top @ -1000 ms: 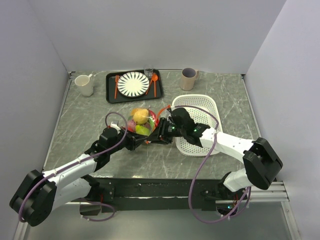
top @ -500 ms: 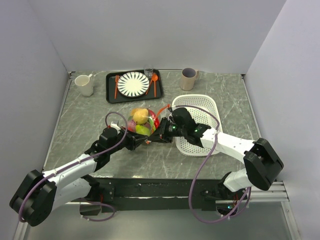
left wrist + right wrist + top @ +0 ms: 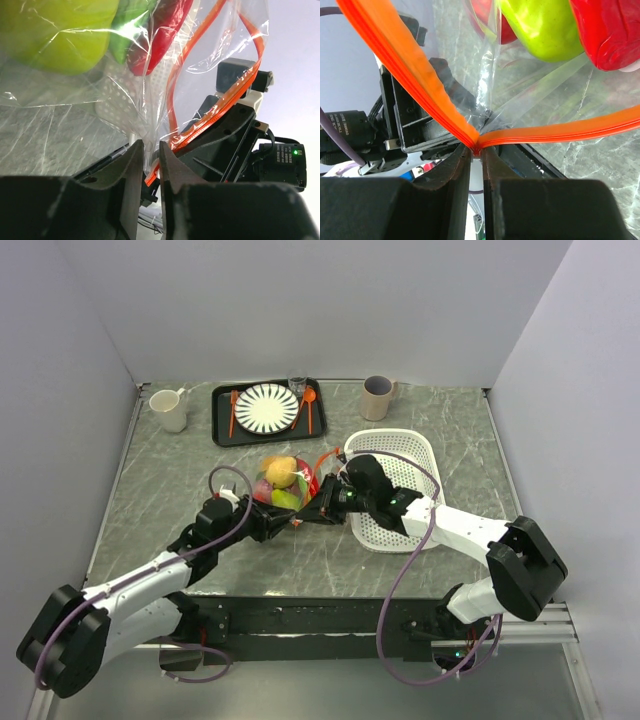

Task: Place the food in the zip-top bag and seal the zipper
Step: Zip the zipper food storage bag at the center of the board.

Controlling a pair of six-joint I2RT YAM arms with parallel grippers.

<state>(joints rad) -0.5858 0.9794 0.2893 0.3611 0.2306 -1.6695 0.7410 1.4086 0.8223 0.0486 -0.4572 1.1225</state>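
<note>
You are finding no label that can be read; the print on the black camera [image 3: 281, 159] is too small. The zip-top bag [image 3: 283, 485] is lying mid-table [image 3: 170, 480] with the food [image 3: 282, 472] inside; a white basket [image 3: 415, 452] is standing just beside it, under your right arm; a tray [image 3: 222, 425] is sitting behind. Both arms are stretching low toward the bag's near edge; your right gripper [image 3: 476, 150] is pinching the zipper [image 3: 420, 85]; your left gripper [image 3: 151, 150] is holding its fingers slightly apart, with bag film passing between.
</note>
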